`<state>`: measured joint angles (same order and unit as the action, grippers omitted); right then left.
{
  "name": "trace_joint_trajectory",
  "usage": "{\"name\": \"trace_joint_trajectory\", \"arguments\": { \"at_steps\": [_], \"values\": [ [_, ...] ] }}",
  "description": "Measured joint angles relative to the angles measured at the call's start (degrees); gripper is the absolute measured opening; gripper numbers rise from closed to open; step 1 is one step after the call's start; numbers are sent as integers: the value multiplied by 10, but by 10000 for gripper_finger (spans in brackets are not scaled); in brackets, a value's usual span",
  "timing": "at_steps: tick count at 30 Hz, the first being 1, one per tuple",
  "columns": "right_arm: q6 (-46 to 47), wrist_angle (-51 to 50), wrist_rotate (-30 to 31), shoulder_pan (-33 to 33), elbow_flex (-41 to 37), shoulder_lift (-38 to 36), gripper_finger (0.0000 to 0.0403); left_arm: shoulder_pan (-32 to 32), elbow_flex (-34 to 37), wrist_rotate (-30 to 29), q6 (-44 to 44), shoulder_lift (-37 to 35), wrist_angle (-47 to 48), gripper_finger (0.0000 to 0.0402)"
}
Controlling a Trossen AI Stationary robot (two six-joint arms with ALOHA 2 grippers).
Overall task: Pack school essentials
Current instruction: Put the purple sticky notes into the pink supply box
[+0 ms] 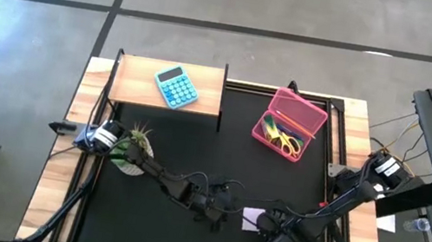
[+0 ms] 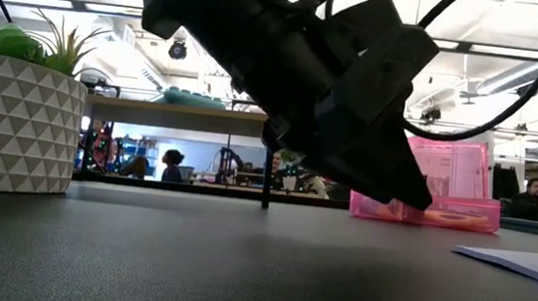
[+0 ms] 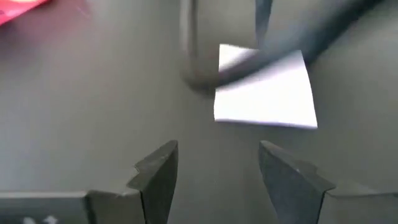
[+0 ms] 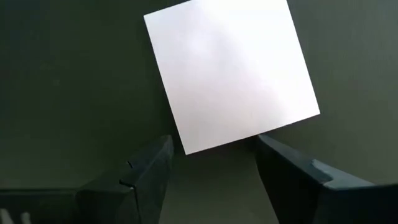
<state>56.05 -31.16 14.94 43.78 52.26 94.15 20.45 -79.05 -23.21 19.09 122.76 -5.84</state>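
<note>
The lilac square note pad [image 1: 252, 219] lies flat on the black mat near the table's near edge, right of the middle. My right gripper [image 4: 211, 168] hovers over it, open and pointing steeply down, with the pad's corner [image 4: 186, 149] between its fingertips. My left gripper [image 3: 217, 174] is open just left of the pad [image 3: 264, 93] and points at it on a slant. An open pink pencil case [image 1: 290, 125] at the far right holds yellow-handled scissors [image 1: 286, 140] and other stationery.
A potted plant in a white pot [image 1: 134, 147] stands on the mat beside the left arm. A wooden shelf [image 1: 130, 80] at the far left carries a blue calculator [image 1: 176, 86]. Bare mat lies between the pad and the pink case [image 2: 444, 204].
</note>
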Motion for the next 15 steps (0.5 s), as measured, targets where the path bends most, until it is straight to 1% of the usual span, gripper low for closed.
{"name": "trace_joint_trajectory", "arguments": {
  "at_steps": [6, 11, 15],
  "values": [
    [-14, 20, 1, -14, -9, 0, 223, -9, 0, 0, 0, 8, -12, 205],
    [-28, 53, 5, -24, -21, 0, 223, -10, -1, 18, 1, 32, -14, 205],
    [-31, 71, 11, -29, -27, 1, 223, -9, -1, 29, 0, 35, -33, 205]
  ]
}}
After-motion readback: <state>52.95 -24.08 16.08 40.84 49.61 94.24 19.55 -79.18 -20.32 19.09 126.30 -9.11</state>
